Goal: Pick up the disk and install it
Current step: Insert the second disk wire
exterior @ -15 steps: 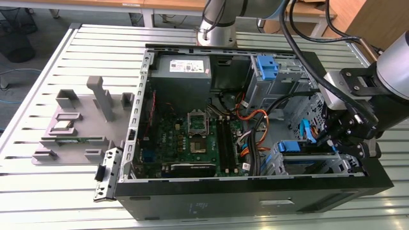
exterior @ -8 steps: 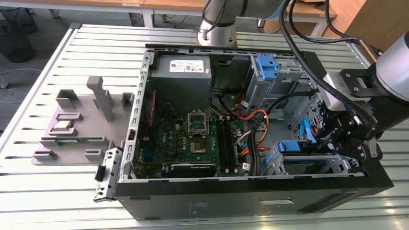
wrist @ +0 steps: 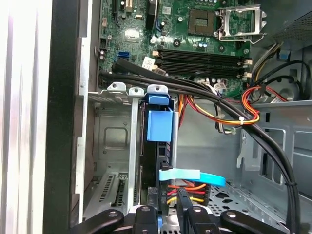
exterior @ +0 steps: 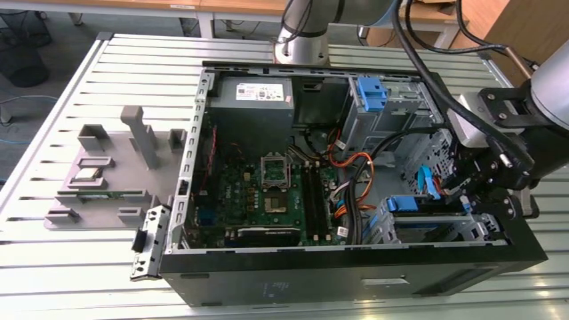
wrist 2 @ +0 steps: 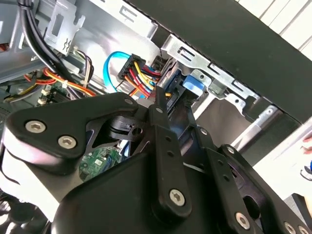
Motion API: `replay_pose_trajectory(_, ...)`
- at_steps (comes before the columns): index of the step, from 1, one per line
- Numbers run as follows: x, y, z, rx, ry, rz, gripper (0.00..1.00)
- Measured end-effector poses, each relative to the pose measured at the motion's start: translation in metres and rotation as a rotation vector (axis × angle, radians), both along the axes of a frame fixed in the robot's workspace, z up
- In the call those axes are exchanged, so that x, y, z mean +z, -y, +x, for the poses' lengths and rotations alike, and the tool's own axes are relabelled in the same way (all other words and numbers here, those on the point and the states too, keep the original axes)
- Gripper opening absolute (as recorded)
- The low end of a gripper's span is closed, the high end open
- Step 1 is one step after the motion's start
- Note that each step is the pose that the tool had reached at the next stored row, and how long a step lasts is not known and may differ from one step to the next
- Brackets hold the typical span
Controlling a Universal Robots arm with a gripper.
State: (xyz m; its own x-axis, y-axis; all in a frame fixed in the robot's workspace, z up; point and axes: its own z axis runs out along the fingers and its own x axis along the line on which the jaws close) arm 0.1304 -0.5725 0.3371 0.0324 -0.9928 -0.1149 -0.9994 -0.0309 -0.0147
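The disk (exterior: 407, 204), in its blue carrier (wrist: 159, 126), stands on edge in a slot of the metal drive cage (wrist: 134, 146) at the lower corner of the open computer case on the exterior view's right. Its blue tab (wrist 2: 194, 84) sticks up past the cage rail. A blue data cable (wrist: 195, 176) and a plug with red, yellow and orange wires sit at the disk's near end. My gripper (exterior: 458, 193) hangs over that end with its black fingers (wrist: 183, 197) part open. The fingertips (wrist 2: 163, 105) are right by the plug; I cannot tell whether they touch it.
The case lies open on a slatted table. Its motherboard (exterior: 266, 180) fills the middle, and a grey power-supply box (exterior: 253, 93) sits at the back. Black cable bundles (wrist: 204, 90) cross above the cage. A second blue bracket (exterior: 372, 93) is in the far cage. A grey fixture (exterior: 106, 173) stands at the exterior view's left.
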Motion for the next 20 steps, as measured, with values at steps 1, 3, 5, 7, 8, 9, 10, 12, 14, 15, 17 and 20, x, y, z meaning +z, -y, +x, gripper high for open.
replay_pose_trajectory(1,0.0028,0.0,0.0,0.0,0.0,-0.0001,0.3)
replay_pose_trajectory(3,0.0083,0.0,0.0,0.0,0.0,0.0,0.3)
replay_pose_trajectory(5,0.0136,0.0,0.0,0.0,0.0,0.0002,0.3)
replay_pose_trajectory(7,0.0136,0.0,0.0,0.0,0.0,0.0002,0.3)
replay_pose_trajectory(8,0.0136,0.0,0.0,0.0,0.0,0.0003,0.3)
replay_pose_trajectory(9,0.0137,0.0,0.0,0.0,0.0,0.0001,0.3)
replay_pose_trajectory(10,0.0137,0.0,0.0,0.0,0.0,0.0,0.3)
replay_pose_trajectory(12,0.0138,0.0,0.0001,0.0,-0.0045,-0.0001,0.3)
replay_pose_trajectory(14,0.0138,0.0,0.0,0.0,-0.0074,-0.0002,0.3)
replay_pose_trajectory(15,0.0138,0.0,0.0,0.0,-0.0074,-0.0001,0.3)
replay_pose_trajectory(17,0.0137,0.0,0.0,0.0,-0.0075,0.0,0.3)
replay_pose_trajectory(20,0.0136,0.0,-0.0014,0.0,-0.0075,0.0001,0.3)
